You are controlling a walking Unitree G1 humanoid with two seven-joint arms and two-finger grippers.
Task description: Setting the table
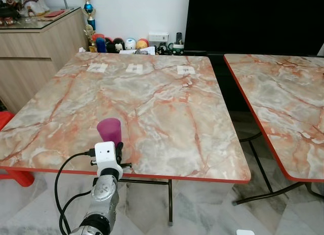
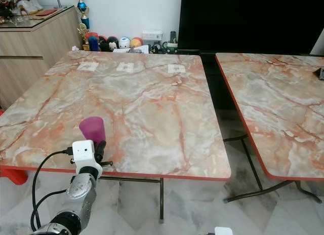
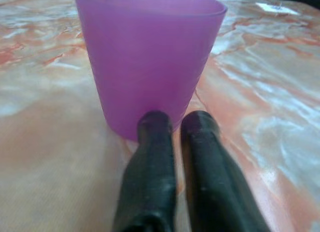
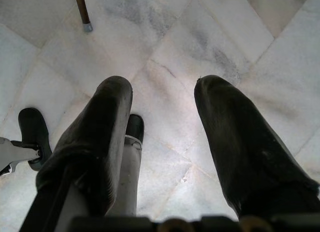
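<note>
On table [image 1: 167,118], upright purple cup [image 1: 109,131]

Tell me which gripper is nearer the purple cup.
Left. The left gripper sits at the purple cup, fingers shut against its base. The right gripper hangs open over the floor, away from it.

A purple plastic cup [image 1: 109,130] stands upright on the marbled desk [image 1: 167,113], mouth up. It is translucent, smooth-walled and tapered, wider at the rim than at the base. It sits close to the desk's near edge, about midway along it and well away from the far edge. The cup appears empty as far as the wrist view shows, though its inside is not visible from above.
</note>
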